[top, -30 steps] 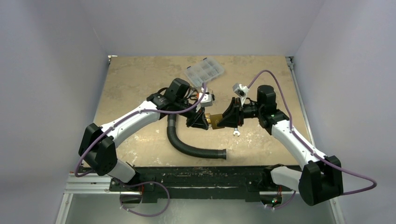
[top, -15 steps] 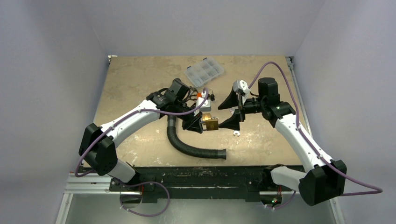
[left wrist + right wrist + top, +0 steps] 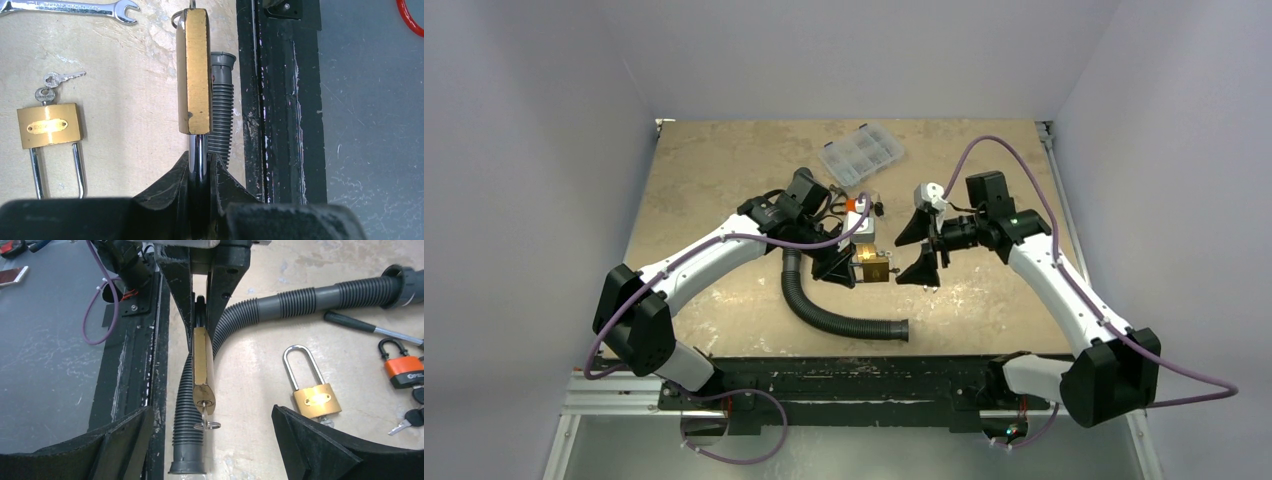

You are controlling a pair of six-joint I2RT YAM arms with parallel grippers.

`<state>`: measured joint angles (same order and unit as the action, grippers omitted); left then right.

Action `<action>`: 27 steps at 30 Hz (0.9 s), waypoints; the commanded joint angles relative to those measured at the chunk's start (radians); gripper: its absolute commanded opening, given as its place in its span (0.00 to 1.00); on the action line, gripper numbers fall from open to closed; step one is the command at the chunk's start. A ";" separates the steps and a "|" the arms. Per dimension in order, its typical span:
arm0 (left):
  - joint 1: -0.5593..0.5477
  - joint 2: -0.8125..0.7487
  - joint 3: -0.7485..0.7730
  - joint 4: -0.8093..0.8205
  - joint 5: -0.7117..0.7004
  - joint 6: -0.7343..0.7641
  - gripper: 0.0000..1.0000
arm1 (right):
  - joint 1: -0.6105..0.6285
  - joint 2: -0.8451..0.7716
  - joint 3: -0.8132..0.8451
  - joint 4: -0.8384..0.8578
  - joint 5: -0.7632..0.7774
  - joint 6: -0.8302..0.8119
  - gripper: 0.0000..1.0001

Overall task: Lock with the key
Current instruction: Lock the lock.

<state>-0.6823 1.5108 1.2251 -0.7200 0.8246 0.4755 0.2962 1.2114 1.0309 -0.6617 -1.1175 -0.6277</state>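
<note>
My left gripper [image 3: 200, 161] is shut on the steel shackle [image 3: 198, 147] of a brass padlock [image 3: 193, 75], holding it edge-on above the table. In the top view the padlock [image 3: 874, 266] hangs between the two grippers. A small key [image 3: 206, 415] with a ring sits in the keyhole at the padlock's [image 3: 202, 357] free end. My right gripper [image 3: 211, 411] faces that end with its jaws spread wide, one finger [image 3: 125, 440] on each side, touching nothing. From above, the right gripper [image 3: 919, 250] stands just right of the padlock.
A second brass padlock [image 3: 312, 399] with keys [image 3: 60, 79] lies on the table. A grey corrugated hose [image 3: 824, 312] curves below the held padlock. An orange padlock [image 3: 404, 370], a screwdriver [image 3: 360, 325], a wrench [image 3: 70, 7] and a clear organiser box [image 3: 861, 152] lie around.
My right gripper has opened wide off the padlock's key end and drawn back a little to the right. The left gripper keeps hold of the padlock, now slightly lower and further left.
</note>
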 commanded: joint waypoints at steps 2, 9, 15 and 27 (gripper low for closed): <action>-0.005 -0.042 0.062 0.070 0.092 0.012 0.00 | 0.012 0.026 0.022 -0.060 -0.044 -0.022 0.98; -0.018 -0.030 0.062 0.097 0.105 -0.006 0.00 | 0.049 0.033 -0.059 0.119 -0.089 0.116 0.94; -0.024 -0.024 0.077 0.106 0.105 -0.018 0.00 | 0.110 0.074 -0.063 0.139 -0.079 0.132 0.83; -0.024 -0.017 0.079 0.134 0.123 -0.050 0.00 | 0.158 0.023 -0.161 0.337 -0.084 0.275 0.63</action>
<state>-0.7036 1.5108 1.2400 -0.6739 0.8433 0.4377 0.4385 1.2827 0.8917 -0.4435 -1.1721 -0.4328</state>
